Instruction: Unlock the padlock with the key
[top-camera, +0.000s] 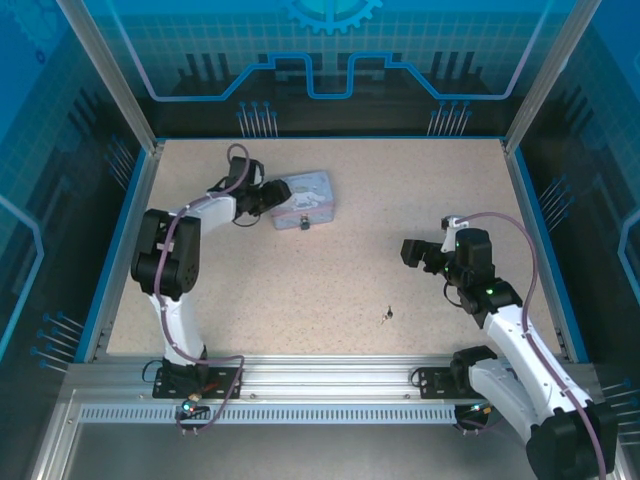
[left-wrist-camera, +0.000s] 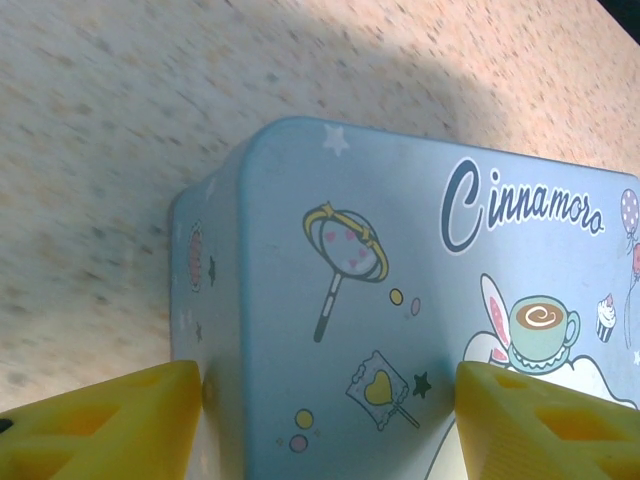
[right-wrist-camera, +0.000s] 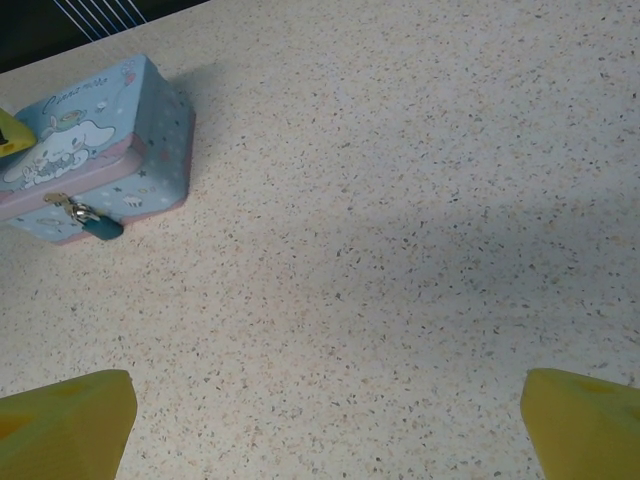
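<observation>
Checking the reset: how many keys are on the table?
1. The key lies on bare tabletop near the front edge, well apart from the tin. Another could hide behind the tin.

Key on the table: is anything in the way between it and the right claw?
No, nothing visible. Just bare table lies between the right claw and the key. From the key over to the padlock, hanging on the front of the tin, the table looks clear too.

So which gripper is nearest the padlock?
The left gripper, right at the blue tin bearing the padlock; the right gripper hangs over the table, well apart.
</observation>
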